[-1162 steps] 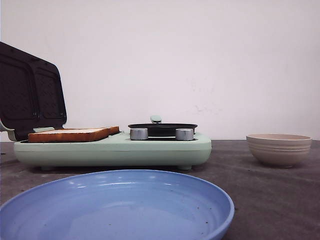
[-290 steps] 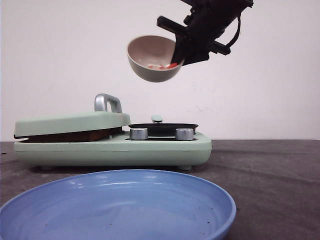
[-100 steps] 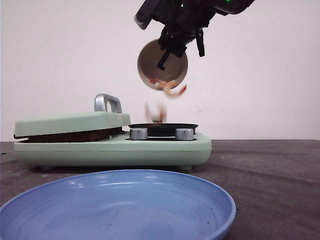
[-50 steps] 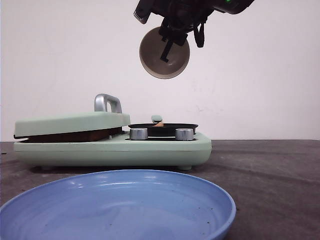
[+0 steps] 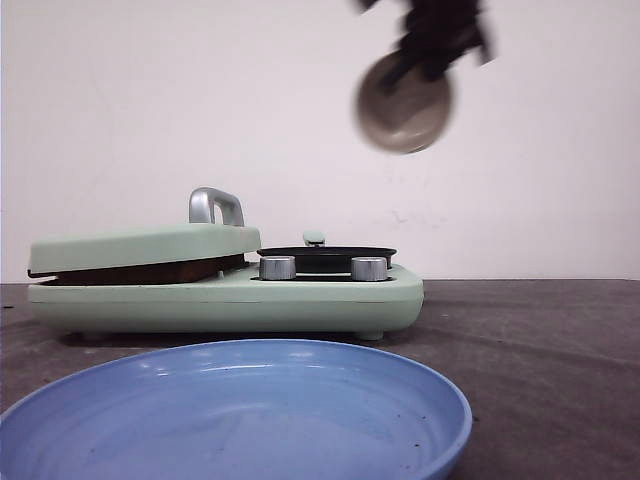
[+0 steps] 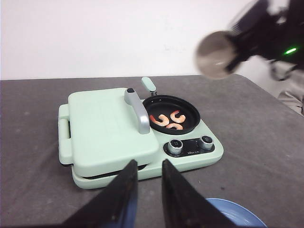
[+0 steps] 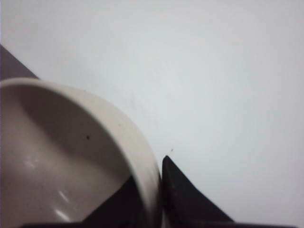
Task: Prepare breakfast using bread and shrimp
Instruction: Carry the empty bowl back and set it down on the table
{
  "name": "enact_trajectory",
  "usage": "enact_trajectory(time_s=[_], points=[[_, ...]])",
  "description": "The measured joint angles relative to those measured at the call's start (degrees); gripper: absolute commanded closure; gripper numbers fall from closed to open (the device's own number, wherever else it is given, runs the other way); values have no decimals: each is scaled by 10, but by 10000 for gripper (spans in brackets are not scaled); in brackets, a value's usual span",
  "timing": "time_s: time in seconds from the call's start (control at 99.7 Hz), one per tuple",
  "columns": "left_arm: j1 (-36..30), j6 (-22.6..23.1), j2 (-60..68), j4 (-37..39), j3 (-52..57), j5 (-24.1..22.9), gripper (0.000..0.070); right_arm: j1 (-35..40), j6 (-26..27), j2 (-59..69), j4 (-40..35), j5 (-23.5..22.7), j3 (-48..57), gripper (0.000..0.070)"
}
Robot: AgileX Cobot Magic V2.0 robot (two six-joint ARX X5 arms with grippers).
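Orange-pink shrimp (image 6: 167, 120), three curled pieces, sitting in the small black pan (image 6: 172, 113) mid-frame of the left wrist view, right where cooking needs them. Bread (image 5: 140, 272) just a brown edge peeking under the shut mint lid (image 5: 145, 245), left of frame. Beige bowl (image 5: 403, 102) upper right, blurred, looks empty, rim pinched by the right gripper (image 7: 154, 190). Left gripper (image 6: 149, 190) parted, holding nothing. Blue plate (image 5: 232, 412) up front, bare.

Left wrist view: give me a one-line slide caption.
Three shrimp lie in the black pan; the right gripper holds the bowl aloft.
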Motion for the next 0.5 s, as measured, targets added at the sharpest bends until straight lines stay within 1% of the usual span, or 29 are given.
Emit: enact_trajectory(time_s=[0.05,0.1,0.181,0.251,0.311,0.351,0.421,0.501], points=[[0,0,0,1,0,0,690,-36,72,-23,-73,-29,4,692],[0,0,0,2,0,0,690,-76,143,-38,-144,-75,6,692],[0,0,0,2,0,0,690,-148,248,-41,-253,-174,8,692],[0,0,0,2,0,0,690,-211,319,-26,-342,-269,7,693],[0,0,0,3,0,0,690,-258,351,-4,-399,-336,5,693],[0,0,0,3,0,0,690,-282,362,11,-427,-361,4,693],[0,0,0,3,0,0,690,-304,368,35,-461,-367,2,693],[0,0,1,3,0,0,690,-313,368,54,-473,-374,2,693]])
